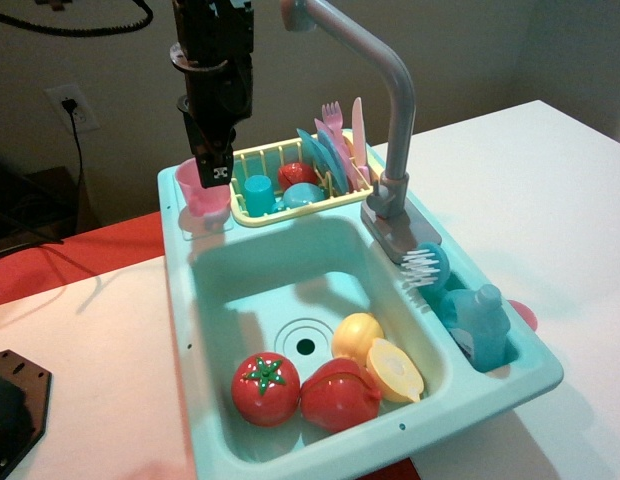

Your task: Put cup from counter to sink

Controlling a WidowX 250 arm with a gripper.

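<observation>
- The gripper (216, 172) is seen hanging straight down from a black arm (212, 50) over the back left corner of the sink unit.
- The cup (202, 190) — pale pink, upright, rim flared — is located at that corner, on or just above the counter (180, 225); contact with the ledge cannot be confirmed.
- The fingers (222, 160) are placed at the cup's right rim, one dark tip appearing to reach inside it. They are held narrowly apart; whether the cup wall is actually pinched cannot be told from this view.
- The sink (250, 290) is seen just in front of and right of the cup, basin open, round drain (306, 346) visible in its floor.
- Lying in the basin near the front wall: a red tomato (266, 388), a red fruit (340, 394) touching it, and a yellow fruit split in two halves (378, 356).
- A yellow rack (252, 212) is set behind the basin, just beside the cup; a blue cup (258, 192), a red item and upright pastel cutlery (340, 135) are held in it.
- The grey faucet (390, 120) rises from the right rim and arches back over the rack.
- A brush (426, 266) and a blue bottle (480, 322) are stowed in the right-hand side compartments.
- The unit is seated on a white tabletop (550, 200); a red surface (80, 250) is seen to the left behind it.
</observation>
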